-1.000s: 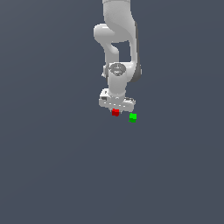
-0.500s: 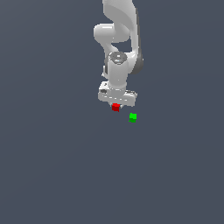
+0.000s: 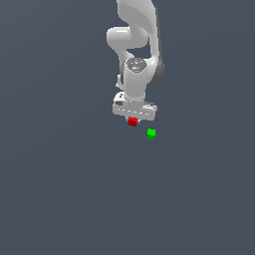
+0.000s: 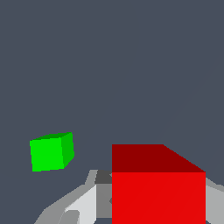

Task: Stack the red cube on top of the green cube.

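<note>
Plain dark grey-blue floor (image 3: pixel 60 199) all around, nothing else on it but two small blocks and the white arm (image 3: pixel 137 45) reaching down from above. Gripper (image 3: pixel 133 118) closed on the red cube (image 3: pixel 132 121), fingers pinching it from either side (the wrist view shows pale finger parts (image 4: pixel 83 205) flanking the red block (image 4: pixel 157 192) right up close). Since a second ago, lifted clear: red cube then level with the green cube (image 3: pixel 151 133) down on the floor, now carried higher and hanging free of the surface. Green cube unmoved, resting on the floor just beside and below, toward the exterior view's right. So, by the look of it: grasp done, lift under way, stacking not yet done. Next, probably a short sideways shift until directly over the green one, then a gentle lowering; poor centring could tip the stack.
</note>
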Robot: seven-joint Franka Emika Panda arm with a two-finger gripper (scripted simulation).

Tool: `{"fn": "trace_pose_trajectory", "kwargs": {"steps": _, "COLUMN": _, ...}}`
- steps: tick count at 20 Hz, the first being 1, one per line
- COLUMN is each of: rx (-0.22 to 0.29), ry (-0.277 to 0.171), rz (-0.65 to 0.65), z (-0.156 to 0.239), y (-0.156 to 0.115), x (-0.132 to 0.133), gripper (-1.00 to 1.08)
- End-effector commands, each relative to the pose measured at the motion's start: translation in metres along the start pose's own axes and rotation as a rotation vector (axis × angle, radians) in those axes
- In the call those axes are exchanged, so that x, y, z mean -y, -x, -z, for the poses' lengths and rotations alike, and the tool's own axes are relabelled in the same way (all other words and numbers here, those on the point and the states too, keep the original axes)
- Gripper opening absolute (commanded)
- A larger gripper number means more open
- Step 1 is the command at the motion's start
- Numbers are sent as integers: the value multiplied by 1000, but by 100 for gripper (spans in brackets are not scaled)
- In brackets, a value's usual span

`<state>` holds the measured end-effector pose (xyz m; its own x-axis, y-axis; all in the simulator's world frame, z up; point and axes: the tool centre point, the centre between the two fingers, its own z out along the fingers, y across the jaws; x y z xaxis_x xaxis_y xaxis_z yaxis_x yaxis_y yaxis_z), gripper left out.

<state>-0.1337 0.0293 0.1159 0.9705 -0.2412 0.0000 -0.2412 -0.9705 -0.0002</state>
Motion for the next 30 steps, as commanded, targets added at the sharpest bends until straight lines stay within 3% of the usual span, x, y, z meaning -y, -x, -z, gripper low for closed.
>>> {"fn": "trace_pose_trajectory", "kwargs": {"steps": 1, "rx": 0, "ry": 0, "rz": 1, "z": -4, "y": 1, "x": 7, "gripper": -100}}
{"fn": "trace_pose_trajectory", "kwargs": {"steps": 13, "rx": 0, "ry": -1, "rz": 1, "z": -44, "y": 9, "x": 84, "gripper": -100}}
{"fn": "trace_pose_trajectory", "kwargs": {"steps": 21, "rx": 0, "ry": 0, "rz": 1, "z": -55, "y": 10, "x": 104, "gripper": -100}}
{"fn": "trace_pose_trajectory", "kwargs": {"steps": 22, "rx": 0, "ry": 0, "rz": 1, "z": -55, "y": 10, "x": 104, "gripper": 100}}
{"fn": "trace_pose_trajectory", "kwargs": {"steps": 30, "rx": 0, "ry": 0, "rz": 1, "z": -55, "y": 10, "x": 104, "gripper": 100}}
